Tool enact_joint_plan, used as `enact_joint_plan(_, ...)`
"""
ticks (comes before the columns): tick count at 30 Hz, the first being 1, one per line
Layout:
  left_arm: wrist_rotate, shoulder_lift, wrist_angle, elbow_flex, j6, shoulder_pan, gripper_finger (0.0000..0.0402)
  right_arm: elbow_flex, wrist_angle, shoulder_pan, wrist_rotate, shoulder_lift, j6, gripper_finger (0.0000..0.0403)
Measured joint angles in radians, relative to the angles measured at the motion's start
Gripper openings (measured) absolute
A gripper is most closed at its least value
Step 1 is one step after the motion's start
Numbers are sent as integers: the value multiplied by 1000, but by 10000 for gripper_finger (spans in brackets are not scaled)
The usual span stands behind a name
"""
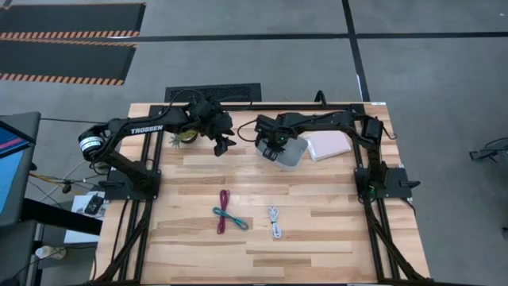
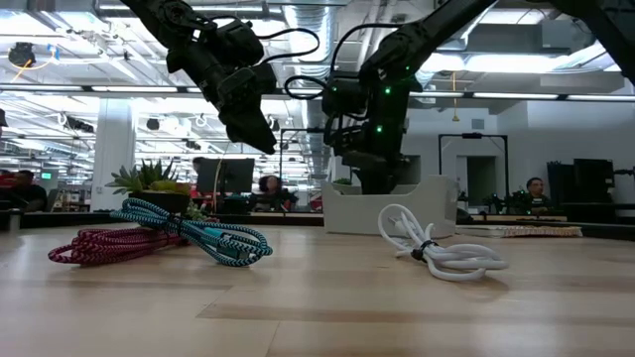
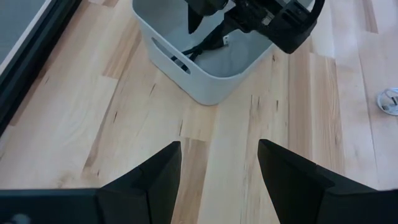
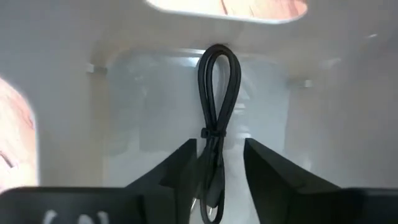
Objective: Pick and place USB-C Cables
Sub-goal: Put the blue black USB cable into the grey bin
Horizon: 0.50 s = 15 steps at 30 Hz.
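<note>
A white bin (image 1: pixel 295 153) stands at the table's far middle. My right gripper (image 1: pixel 274 151) (image 4: pixel 219 165) reaches down into it, open. The black cable (image 4: pixel 217 81) lies in the bin (image 4: pixel 124 112) between the fingers, with a gap on one side; it also shows in the left wrist view as a black cable (image 3: pixel 200 48) in the bin (image 3: pixel 205 87). My left gripper (image 1: pixel 223 145) (image 3: pixel 217 177) hovers open just left of the bin. The maroon cable (image 1: pixel 223 208), teal cable (image 1: pixel 231 218) and white cable (image 1: pixel 275 223) lie on the near middle of the table.
A small potted plant (image 1: pixel 184 137) stands behind the left gripper. A pale flat pad (image 1: pixel 328 145) lies right of the bin. In the low view the maroon cable (image 2: pixel 99 243) and teal cable (image 2: pixel 208 238) overlap; the white cable (image 2: pixel 437 248) lies apart. People sit in the room beyond.
</note>
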Motion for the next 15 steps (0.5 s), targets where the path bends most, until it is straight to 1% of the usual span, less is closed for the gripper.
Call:
enact_joint_plan(4,0,-4,-9,0,1,0,201,45,-47,0,3,-77,-5,191)
enact_joint_plan(7,5,-41,-62,0,47,-4,201,73,-116,0,10,-165,-3,203)
enact_joint_plan(12,22,-170,-218,0,112,-59,201,81,-173,6,10,-351,61,210)
enact_joint_plan(15,23,-258,-298,1,98,-126,203,80,-204,28,12,-445,103,209)
